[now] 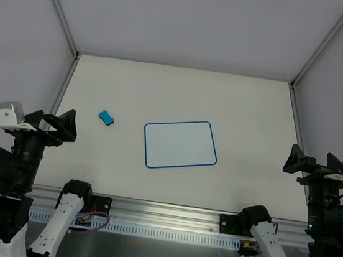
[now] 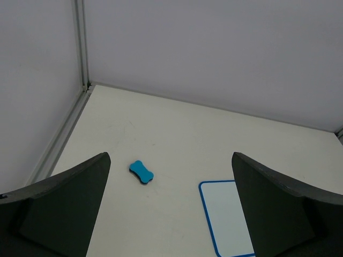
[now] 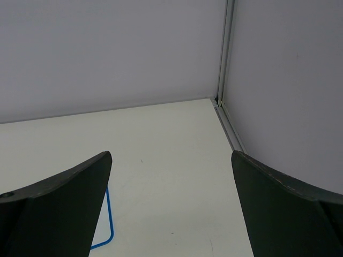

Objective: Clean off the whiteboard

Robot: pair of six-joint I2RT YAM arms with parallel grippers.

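The whiteboard (image 1: pixel 180 144), white with a thin blue border, lies flat at the middle of the table, and I see no marks on it. A small bright-blue eraser (image 1: pixel 106 118) lies to its left, apart from it. My left gripper (image 1: pixel 57 126) hovers open at the near left, short of the eraser (image 2: pixel 141 172), with the whiteboard's left part (image 2: pixel 228 214) ahead of its right finger. My right gripper (image 1: pixel 311 163) hovers open at the near right and holds nothing. Only the board's blue corner (image 3: pixel 110 217) shows in the right wrist view.
The cream table (image 1: pixel 254 113) is closed in by white walls with metal corner posts (image 1: pixel 63 18) at the back left and back right (image 1: pixel 324 47). A metal rail (image 1: pixel 167 214) runs along the near edge between the arm bases.
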